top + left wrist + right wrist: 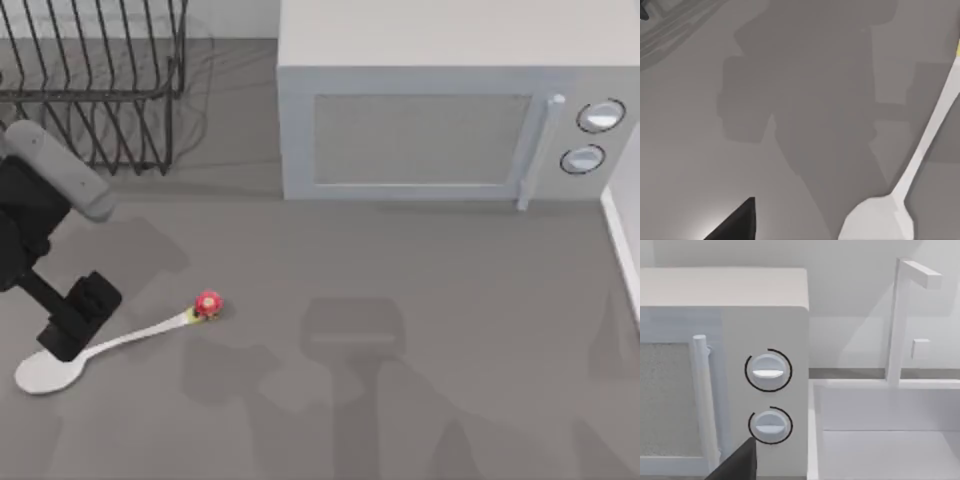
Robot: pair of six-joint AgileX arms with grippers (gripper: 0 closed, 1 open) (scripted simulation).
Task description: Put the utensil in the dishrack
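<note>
One spoon (120, 342) flat on the counter (400, 300) near front-left corner, bowl toward left edge, red-and-yellow knob (208, 304) pointing toward centre. Not lifted yet.

Left gripper (70, 330) poised above counter off to one side of spoon, near bowl end, not yet over handle. Spread of fingers: cannot tell. Left wrist view: one dark fingertip (737, 222) off to one side of spoon bowl (880, 220), not touching; handle runs away across bare counter.

Dishrack (95, 85), black wire, at back-left corner, near enough to left arm for a short carry. Grey microwave (450, 110) along back edge, beside rack.

Right gripper (737, 465) parked facing microwave dials (768, 370) and white sink (880, 440); finger spacing not readable.

Judgement: pre-grasp stage, alignment, descent and closure remaining.
</note>
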